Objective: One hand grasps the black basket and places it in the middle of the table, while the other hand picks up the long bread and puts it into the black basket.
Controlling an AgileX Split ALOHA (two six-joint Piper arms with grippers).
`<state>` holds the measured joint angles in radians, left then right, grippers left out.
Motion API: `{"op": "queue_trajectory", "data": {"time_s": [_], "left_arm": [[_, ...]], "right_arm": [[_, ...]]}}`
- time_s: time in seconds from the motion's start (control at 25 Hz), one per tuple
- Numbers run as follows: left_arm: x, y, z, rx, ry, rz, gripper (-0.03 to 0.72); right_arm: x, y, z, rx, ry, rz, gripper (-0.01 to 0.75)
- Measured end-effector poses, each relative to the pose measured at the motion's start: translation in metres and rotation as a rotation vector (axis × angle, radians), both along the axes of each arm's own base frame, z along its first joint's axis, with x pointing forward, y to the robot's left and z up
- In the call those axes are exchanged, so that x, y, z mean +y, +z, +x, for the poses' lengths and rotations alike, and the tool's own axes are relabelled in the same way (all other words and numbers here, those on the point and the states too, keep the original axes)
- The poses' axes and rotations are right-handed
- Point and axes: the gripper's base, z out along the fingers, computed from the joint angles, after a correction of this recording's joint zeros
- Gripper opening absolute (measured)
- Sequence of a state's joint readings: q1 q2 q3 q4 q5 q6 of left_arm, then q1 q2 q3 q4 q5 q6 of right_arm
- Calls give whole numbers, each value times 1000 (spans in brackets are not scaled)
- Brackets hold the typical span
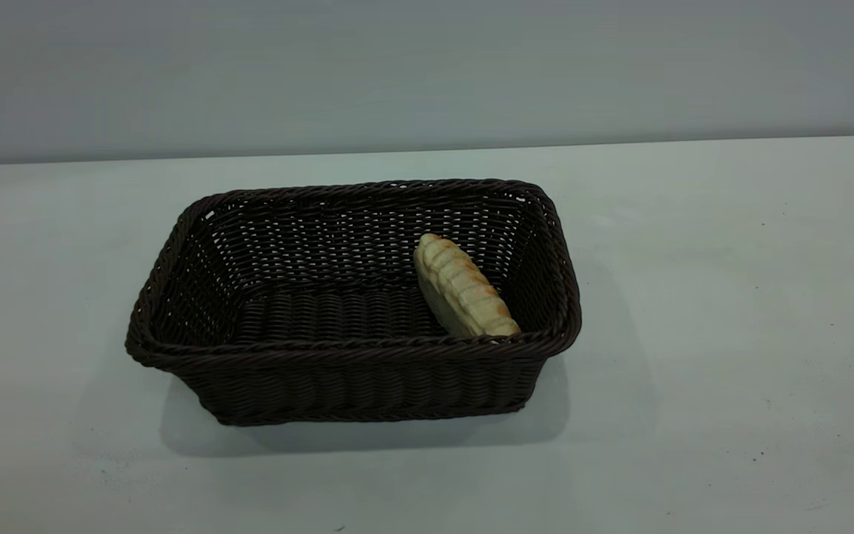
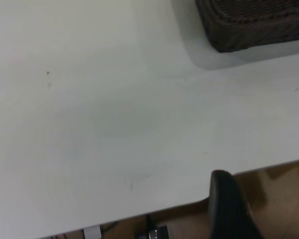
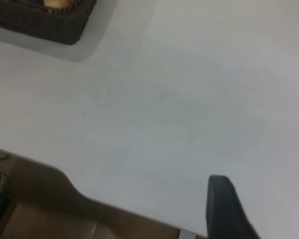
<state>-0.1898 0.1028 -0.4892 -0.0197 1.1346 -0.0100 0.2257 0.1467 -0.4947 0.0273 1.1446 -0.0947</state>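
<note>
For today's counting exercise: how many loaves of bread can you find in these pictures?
1. The long bread lies inside the black basket, at its right end, leaning on the side wall. The basket floor is otherwise bare; its near wall may hide a little.

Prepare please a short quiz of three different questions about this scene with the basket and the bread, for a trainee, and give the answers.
1. True or false: the long bread lies on the table beside the black basket.
2. Multiple choice: toward which side of the basket, in the exterior view, does the bread sit? A) left B) middle C) right
3. Short answer: is either gripper touching the basket or the bread?

Key
1. False: the bread is inside the basket, its upper end leaning on the back wall.
2. C.
3. No. The exterior view shows no arm near them; the left gripper and the right gripper are open over the table's edge, away from the basket.
</note>
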Motion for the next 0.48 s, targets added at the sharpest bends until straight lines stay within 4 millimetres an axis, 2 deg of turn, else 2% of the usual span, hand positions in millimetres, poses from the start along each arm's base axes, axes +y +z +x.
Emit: {"op": "queue_trajectory", "data": {"time_s": [0.48], "left_arm": [[-1,0,0,-1,-10,1,436]], "right_arm": [[0,0,-2,-5,-9,14,357]]}}
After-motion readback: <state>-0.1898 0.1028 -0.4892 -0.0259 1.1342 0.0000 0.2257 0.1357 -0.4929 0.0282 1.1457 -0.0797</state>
